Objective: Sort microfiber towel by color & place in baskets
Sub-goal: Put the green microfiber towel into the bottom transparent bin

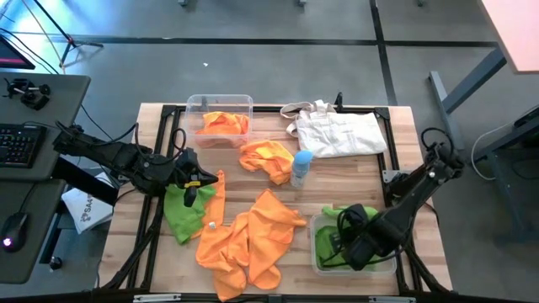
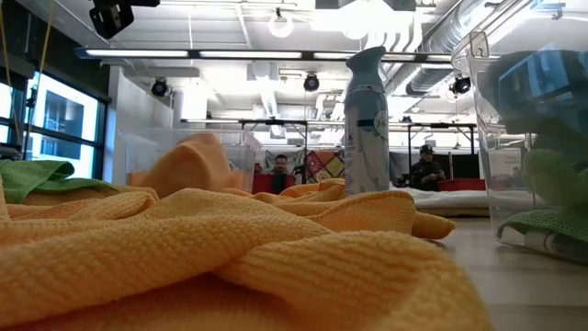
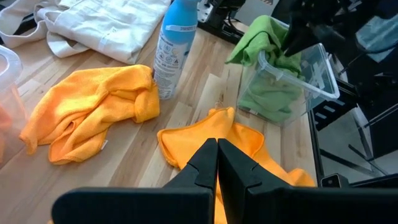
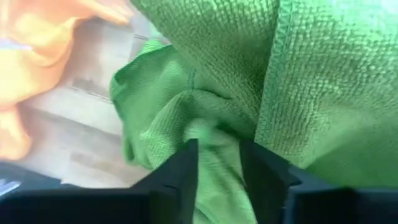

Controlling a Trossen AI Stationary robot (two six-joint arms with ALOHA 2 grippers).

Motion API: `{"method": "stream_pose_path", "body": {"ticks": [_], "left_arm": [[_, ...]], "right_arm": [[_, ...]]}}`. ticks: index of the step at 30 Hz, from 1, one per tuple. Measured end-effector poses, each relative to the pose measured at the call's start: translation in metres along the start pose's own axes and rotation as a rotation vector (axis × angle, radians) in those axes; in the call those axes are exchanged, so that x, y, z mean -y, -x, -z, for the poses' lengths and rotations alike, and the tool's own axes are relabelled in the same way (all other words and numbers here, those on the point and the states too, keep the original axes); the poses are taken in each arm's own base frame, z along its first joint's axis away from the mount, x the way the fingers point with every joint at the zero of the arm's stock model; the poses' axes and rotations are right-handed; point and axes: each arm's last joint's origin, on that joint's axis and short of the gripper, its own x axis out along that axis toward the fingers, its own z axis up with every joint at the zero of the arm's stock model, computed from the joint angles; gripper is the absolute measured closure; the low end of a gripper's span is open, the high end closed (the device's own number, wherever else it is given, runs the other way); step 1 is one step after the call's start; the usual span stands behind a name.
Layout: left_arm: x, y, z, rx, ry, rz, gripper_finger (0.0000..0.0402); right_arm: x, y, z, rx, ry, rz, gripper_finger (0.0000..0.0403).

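Observation:
My right gripper (image 1: 358, 244) hangs fingers-down over the near right basket (image 1: 317, 257), which holds green towels (image 3: 267, 93); its fingers (image 4: 186, 165) stand apart with green cloth showing in the gap. My left gripper (image 3: 216, 152) is shut above the table's left side and holds nothing. Under it lie a green towel (image 1: 184, 215) and a heap of orange towels (image 1: 248, 240). Another orange towel (image 1: 268, 160) lies mid-table. The far basket (image 1: 219, 99) holds an orange towel (image 1: 223, 124). My right gripper points down into the heap of green towels in the near right basket. A fold of green cloth (image 4: 217, 143) shows between its parted fingers, and more cloth (image 4: 311, 74) rises close beside it. Whether the fingers touch the cloth I cannot tell.
A light-blue bottle (image 1: 301, 167) stands upright mid-table beside the orange towel. A white cloth tote bag (image 1: 341, 130) lies at the far right. In the low view orange towels (image 2: 230, 248) fill the foreground. A desk with a keyboard (image 1: 21, 143) stands left of the table.

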Motion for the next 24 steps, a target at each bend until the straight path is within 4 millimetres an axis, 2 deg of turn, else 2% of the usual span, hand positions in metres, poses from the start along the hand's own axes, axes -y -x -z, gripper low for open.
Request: {"method": "stream_pose_path", "body": {"ticks": [6, 13, 16, 20, 24], "left_arm": [[0.0, 0.0, 0.0, 0.0, 0.0, 0.0, 0.0401], [0.0, 0.0, 0.0, 0.0, 0.0, 0.0, 0.0401], [0.0, 0.0, 0.0, 0.0, 0.0, 0.0, 0.0402], [0.0, 0.0, 0.0, 0.0, 0.0, 0.0, 0.0402], [0.0, 0.0, 0.0, 0.0, 0.0, 0.0, 0.0401]], "right_arm": [[0.008, 0.019, -0.006, -0.066, -0.022, -0.066, 0.0224], [0.025, 0.045, -0.022, 0.051, -0.048, -0.201, 0.0219], [0.031, 0.049, -0.031, 0.073, -0.053, -0.173, 0.0219], [0.038, 0.047, -0.039, 0.047, -0.015, -0.044, 0.0219], [0.033, 0.039, -0.042, 0.026, -0.006, 0.036, 0.0219]]}}
